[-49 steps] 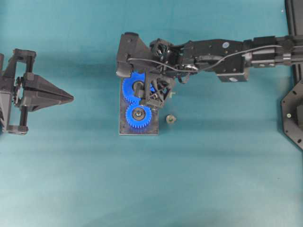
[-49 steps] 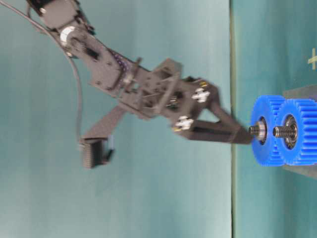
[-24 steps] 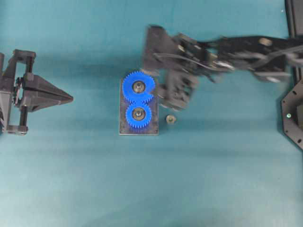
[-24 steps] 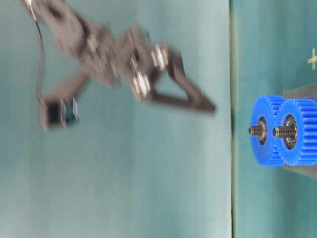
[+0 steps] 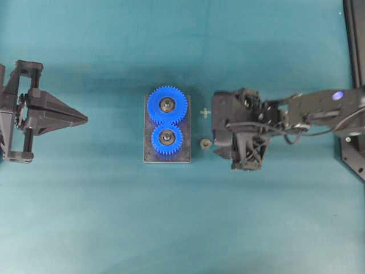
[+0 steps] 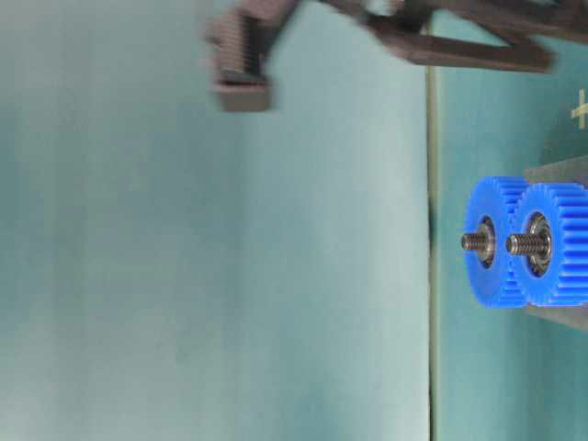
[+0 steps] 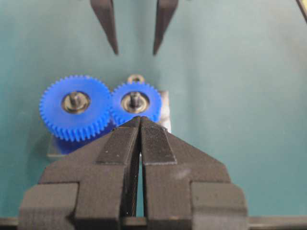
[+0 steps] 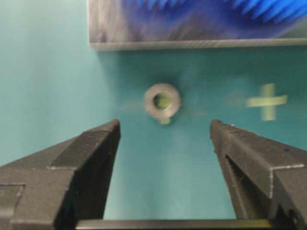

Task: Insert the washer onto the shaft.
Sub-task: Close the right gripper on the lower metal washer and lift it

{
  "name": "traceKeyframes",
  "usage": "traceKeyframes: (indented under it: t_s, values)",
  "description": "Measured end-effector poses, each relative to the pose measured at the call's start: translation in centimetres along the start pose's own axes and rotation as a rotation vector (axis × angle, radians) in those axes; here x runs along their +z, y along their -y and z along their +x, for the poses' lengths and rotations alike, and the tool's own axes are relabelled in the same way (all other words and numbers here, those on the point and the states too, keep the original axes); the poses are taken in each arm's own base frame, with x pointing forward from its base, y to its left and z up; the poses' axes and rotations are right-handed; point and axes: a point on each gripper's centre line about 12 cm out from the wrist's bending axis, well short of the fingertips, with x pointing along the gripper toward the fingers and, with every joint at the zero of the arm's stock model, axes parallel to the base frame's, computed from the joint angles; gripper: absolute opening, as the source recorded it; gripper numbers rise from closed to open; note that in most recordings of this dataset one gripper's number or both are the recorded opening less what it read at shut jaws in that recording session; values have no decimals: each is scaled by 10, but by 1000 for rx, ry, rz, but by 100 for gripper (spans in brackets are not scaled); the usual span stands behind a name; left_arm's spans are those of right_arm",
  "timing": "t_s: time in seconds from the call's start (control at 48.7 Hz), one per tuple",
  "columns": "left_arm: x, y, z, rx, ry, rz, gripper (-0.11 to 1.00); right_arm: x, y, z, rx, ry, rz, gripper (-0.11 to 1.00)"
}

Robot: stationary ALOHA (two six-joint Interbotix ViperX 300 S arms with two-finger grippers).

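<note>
The right pincer (image 8: 164, 132) stood wide apart and empty, its two fingers (image 8: 88, 148) slanting steeply down toward the table and pointed at the washer (image 8: 162, 101), which lay flat on the teal cloth just ahead of the tips and about midway between them. Beyond the washer, further out from the pincer, ran the edge of the grey base plate (image 8: 192, 44) carrying the blue gears (image 5: 167, 105), and a pale cross mark (image 8: 267, 101) sat on the cloth off toward the right-hand finger. From overhead, the washer (image 5: 205, 143) lay just beside the plate's edge, between it and the right pincer (image 5: 219, 128). Each gear had a threaded shaft (image 6: 474, 242) standing bare at its hub, so the step in hand looked like the approach for pickup, with nothing yet grasped. The next move probably called for easing forward and down until the fingers straddled the washer, then closing gently, since so thin a ring could slip. The left pincer (image 7: 139, 122) hung pressed shut, well back from the gears
</note>
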Motion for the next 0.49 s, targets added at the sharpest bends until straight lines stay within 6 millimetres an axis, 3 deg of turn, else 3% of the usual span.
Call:
traceKeyframes:
  t_s: [0.164, 0.493]
  values:
    - [0, 0, 0, 0, -2, 0, 1, -3, 0, 20, -1, -40, -1, 79]
    - [0, 0, 0, 0, 0, 0, 1, 1, -1, 31, -1, -51, -2, 74]
